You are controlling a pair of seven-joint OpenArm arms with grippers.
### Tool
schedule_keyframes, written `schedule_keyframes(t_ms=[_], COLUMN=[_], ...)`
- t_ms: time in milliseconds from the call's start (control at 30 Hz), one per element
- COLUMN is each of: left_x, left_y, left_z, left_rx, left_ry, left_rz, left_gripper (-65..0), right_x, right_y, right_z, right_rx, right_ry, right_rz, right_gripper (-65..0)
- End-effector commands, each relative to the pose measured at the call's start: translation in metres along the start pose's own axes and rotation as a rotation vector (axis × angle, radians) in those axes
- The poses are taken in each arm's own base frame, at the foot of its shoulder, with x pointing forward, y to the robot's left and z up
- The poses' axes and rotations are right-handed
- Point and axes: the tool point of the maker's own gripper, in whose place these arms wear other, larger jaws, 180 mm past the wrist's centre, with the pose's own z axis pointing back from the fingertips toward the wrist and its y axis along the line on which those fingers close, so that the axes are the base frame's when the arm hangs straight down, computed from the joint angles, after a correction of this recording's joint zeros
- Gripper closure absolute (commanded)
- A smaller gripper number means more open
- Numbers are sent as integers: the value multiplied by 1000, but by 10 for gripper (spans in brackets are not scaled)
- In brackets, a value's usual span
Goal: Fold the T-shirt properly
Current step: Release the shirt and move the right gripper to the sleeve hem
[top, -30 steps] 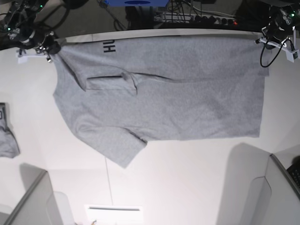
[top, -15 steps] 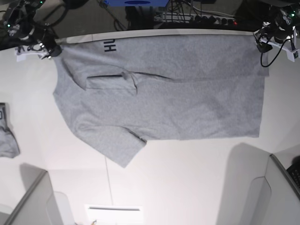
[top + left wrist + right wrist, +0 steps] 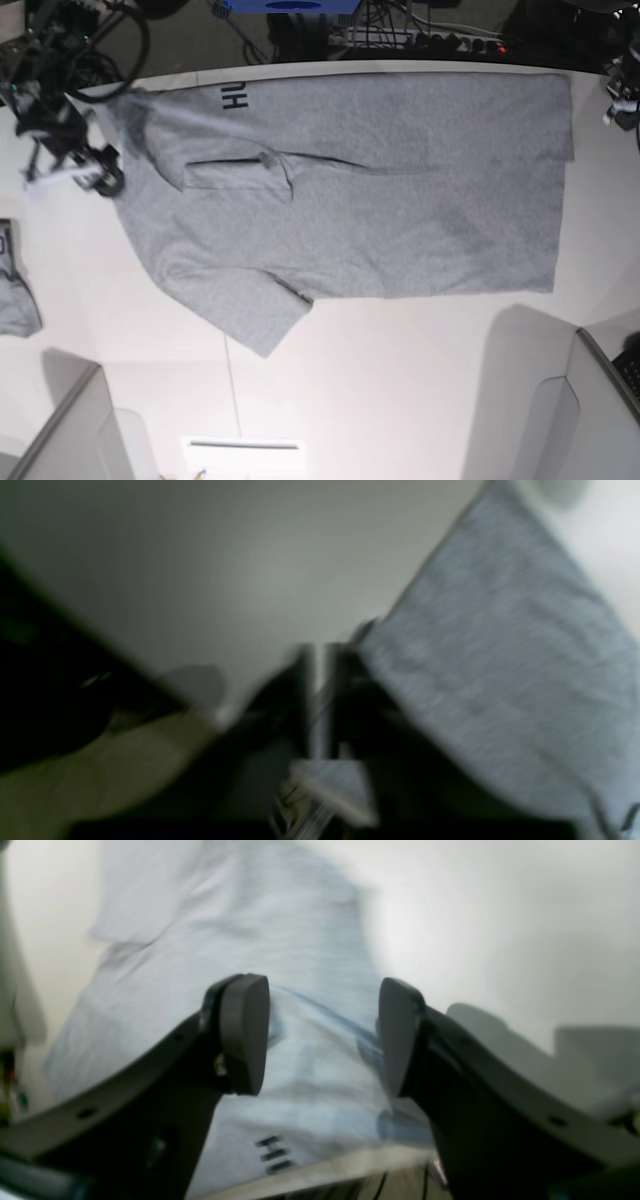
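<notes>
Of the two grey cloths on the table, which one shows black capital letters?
The large T-shirt, lettered at its top edge; the small cloth lies at the left border.

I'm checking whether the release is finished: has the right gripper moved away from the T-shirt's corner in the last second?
Yes. In the base view the right gripper has dropped from the table's far edge toward the camera, beside the T-shirt, jaws open.

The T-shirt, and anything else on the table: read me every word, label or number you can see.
"HU": black capitals on the T-shirt, at its far edge; the rest of the word is hidden.
Small grey cloth at the table's edge: dark print, too small to read.
Nothing else legible.
</notes>
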Motion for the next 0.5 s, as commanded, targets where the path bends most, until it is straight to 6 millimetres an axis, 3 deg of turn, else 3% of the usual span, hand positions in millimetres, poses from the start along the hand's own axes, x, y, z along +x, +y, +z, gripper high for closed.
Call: schedule_keyframes(t_ms=[0, 100, 267, 467], left_x=[6, 3, -5, -5], left_y=[-11, -38, -67, -72], left_z=[-2, -17, -32, -34], left_rx=[-28, -71, -121, -133], left_ry=[-16, 3, 35, 34], left_rz=[-25, -69, -127, -129], left_gripper=[0, 0, 0, 0], right_x=[10, 24, 49, 83], right_y=[17, 52, 79, 110], right_z=[-4, -30, -85, -145], right_rx=[46, 104, 82, 23], right_ry=[-19, -7, 31, 24], right_rz=[33, 98, 196, 469], right_gripper=[-333, -333, -333, -341])
